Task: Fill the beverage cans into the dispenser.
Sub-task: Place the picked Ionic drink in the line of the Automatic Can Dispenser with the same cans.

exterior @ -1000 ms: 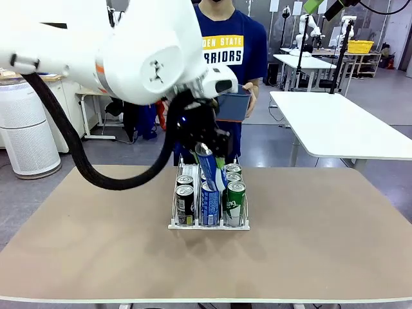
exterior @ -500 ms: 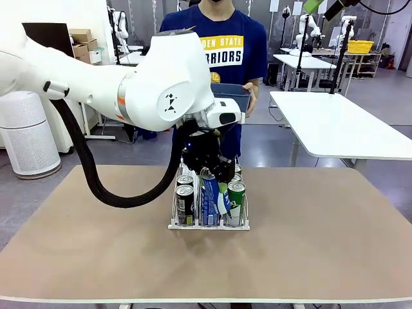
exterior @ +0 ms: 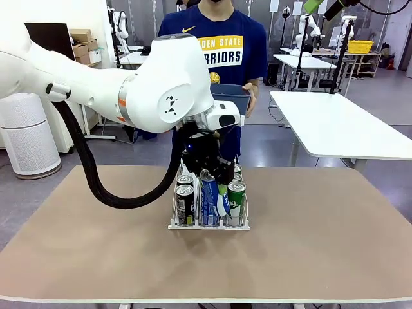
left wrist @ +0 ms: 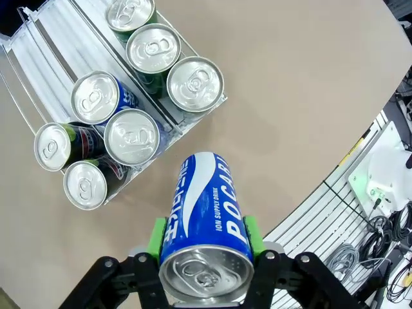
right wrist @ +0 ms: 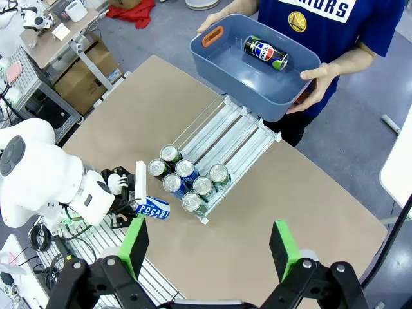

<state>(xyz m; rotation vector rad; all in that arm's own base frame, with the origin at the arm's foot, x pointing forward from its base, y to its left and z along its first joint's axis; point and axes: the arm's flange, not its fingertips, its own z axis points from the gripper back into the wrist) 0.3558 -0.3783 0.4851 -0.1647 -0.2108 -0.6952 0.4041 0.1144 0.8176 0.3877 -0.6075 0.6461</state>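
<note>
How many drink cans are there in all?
9. Seven stand in the dispenser: three green, two blue, two dark. One blue can is in the left gripper; another can lies in the person's bin. Others may be hidden.

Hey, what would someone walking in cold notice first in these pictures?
The bulky white left arm dominates the front view, its left hand shut on a blue can held tilted just off the near end of the white dispenser, where seven cans already stand. Across the table, a person holds a blue-grey bin with one dark can lying inside.
</note>
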